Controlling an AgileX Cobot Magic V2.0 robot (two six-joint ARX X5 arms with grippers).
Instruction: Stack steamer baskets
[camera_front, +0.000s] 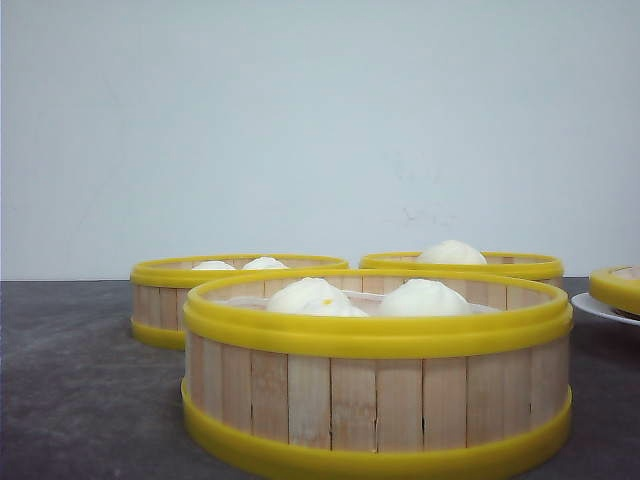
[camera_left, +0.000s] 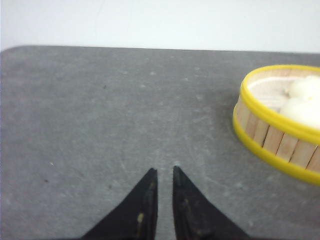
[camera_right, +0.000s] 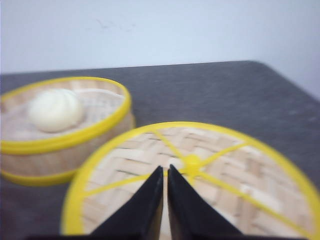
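Nearest basket: a steamer basket (camera_front: 378, 385) fills the lower front view, two white buns (camera_front: 365, 297) showing over its rim; its bottom band is cut off by the picture edge.
Back left basket: a second basket (camera_front: 160, 300) sits behind and to the left, partly hidden by the near one, with two bun tops (camera_front: 240, 264) just peeking over the rim.
Back right basket: a third (camera_front: 500, 265) behind on the right, mostly hidden, only its top band and one bun (camera_front: 451, 252) clear.
Far right: a yellow-rimmed piece (camera_front: 616, 287) on a white plate (camera_front: 598, 308), both cut off by the edge; from here I can't say what it is.
My left pincer (camera_left: 164, 172): hovering over bare grey table (camera_left: 100, 125), fingers almost together with a thin slit between the tips, gripping nothing. A basket with buns (camera_left: 277, 125) lies off to the side, well apart from me and cropped.
My right pincer (camera_right: 165, 169): tips all but touching, nothing between them, poised above a woven lid (camera_right: 225, 185) with yellow rim and spokes; whether I touch it I can't tell, the view is blurred.
Beside the lid: a one-bun basket (camera_right: 60, 135), very close to the lid; the blur hides whether they touch.
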